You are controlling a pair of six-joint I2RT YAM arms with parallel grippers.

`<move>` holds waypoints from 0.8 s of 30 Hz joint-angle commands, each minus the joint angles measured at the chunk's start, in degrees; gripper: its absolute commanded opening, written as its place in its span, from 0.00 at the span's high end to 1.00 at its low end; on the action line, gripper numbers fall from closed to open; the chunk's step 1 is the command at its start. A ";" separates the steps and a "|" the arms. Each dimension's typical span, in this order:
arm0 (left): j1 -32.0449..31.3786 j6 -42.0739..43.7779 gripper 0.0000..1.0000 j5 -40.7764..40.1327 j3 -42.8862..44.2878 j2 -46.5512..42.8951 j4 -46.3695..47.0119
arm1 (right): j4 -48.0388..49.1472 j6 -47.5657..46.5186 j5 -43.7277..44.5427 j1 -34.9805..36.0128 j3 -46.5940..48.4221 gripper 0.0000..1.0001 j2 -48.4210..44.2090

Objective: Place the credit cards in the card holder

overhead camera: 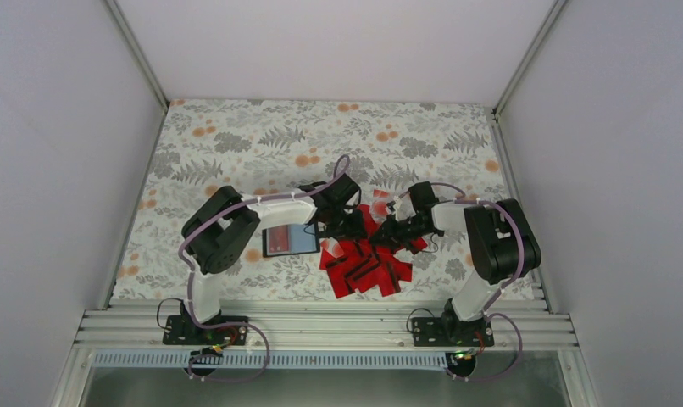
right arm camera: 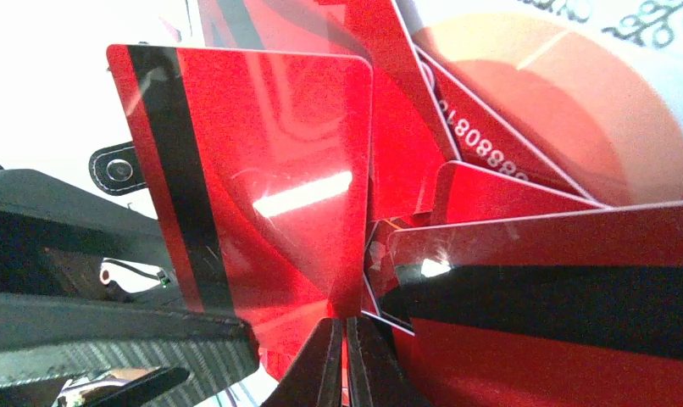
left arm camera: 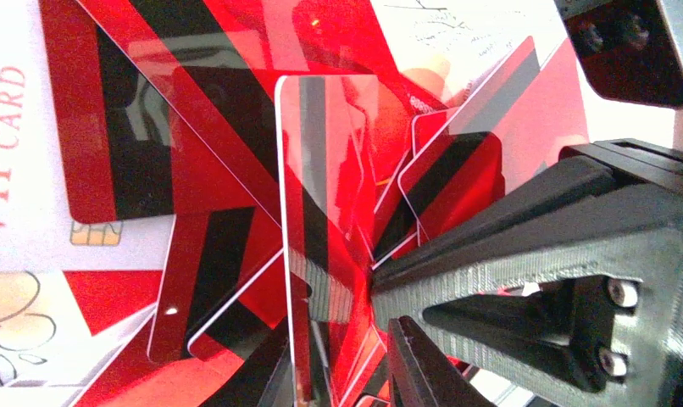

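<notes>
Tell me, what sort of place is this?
Probably a robot test booth: plain white walls in metal framing, two robot arms bolted to an aluminium rail, and a flower-print cloth strewn with red credit cards beside a card holder.

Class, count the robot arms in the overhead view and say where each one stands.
2. The left arm is bolted near-left, reaching the credit cards from the left; the right arm near-right, from the right. None hidden.

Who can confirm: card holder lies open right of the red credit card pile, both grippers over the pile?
Wrong side: the top external view shows the card holder lying open left of the credit card pile. The rest holds.
</notes>
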 commanded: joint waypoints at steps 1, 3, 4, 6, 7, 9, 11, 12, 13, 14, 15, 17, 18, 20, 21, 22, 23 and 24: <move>-0.22 1.86 0.75 -2.03 2.63 1.68 -1.27 | -4.48 0.04 5.08 1.56 -1.13 0.96 2.65; -0.22 2.41 0.75 -2.57 3.18 2.09 -1.48 | -4.55 0.04 5.15 1.58 -1.13 0.96 2.81; -0.26 2.61 0.75 -2.65 3.34 2.12 -1.29 | -4.51 0.04 5.21 1.59 -1.12 0.96 2.87; -0.19 3.06 0.75 -3.20 3.50 2.12 -1.14 | -4.55 0.04 5.39 1.55 -1.12 0.96 2.94; -0.18 3.28 0.75 -3.35 3.57 2.12 -1.11 | -4.51 -0.02 5.46 1.53 -1.17 0.96 3.09; 0.02 3.72 0.75 -3.64 3.74 2.25 -1.08 | -4.59 -0.05 5.50 1.52 -1.14 0.96 3.38; 0.25 4.17 0.75 -3.59 3.79 2.52 -0.85 | -4.55 -0.05 5.59 1.56 -1.11 0.96 3.51; 0.33 4.34 0.75 -3.49 3.90 2.68 -0.85 | -4.53 -0.05 5.64 1.53 -1.11 0.96 3.47; 0.38 4.57 0.76 -3.42 4.04 2.95 -0.84 | -4.48 -0.05 5.63 1.56 -1.12 0.96 3.51; 0.37 4.86 0.80 -3.30 4.21 3.16 -0.75 | -4.49 -0.05 5.72 1.52 -1.03 0.96 3.49; 0.37 5.16 0.86 -3.36 4.43 3.32 -0.74 | -4.53 -0.05 5.76 1.52 -1.05 0.96 3.54; 0.33 5.57 0.97 -3.52 4.73 3.58 -0.75 | -4.87 -0.12 5.96 1.52 -0.78 0.96 3.43; 0.34 5.86 0.97 -3.57 4.84 3.70 -0.76 | -5.06 -0.14 6.07 1.56 -0.65 0.96 3.27; 0.39 6.22 0.98 -3.70 5.37 4.04 -1.33 | -5.46 -0.14 6.47 1.54 -0.30 0.96 2.84; 0.38 6.39 0.98 -3.80 5.79 4.21 -1.98 | -5.66 -0.14 6.75 1.53 -0.06 0.96 2.55; 0.35 6.63 0.98 -3.97 6.21 4.33 -2.66 | -5.84 -0.14 6.94 1.52 0.22 0.96 2.24; 0.36 6.85 0.98 -4.11 6.61 4.40 -3.27 | -5.95 -0.06 7.04 1.57 0.53 0.96 1.88; 0.34 7.17 0.98 -4.30 6.99 4.25 -3.85 | -6.06 0.07 7.17 1.52 0.84 0.96 1.54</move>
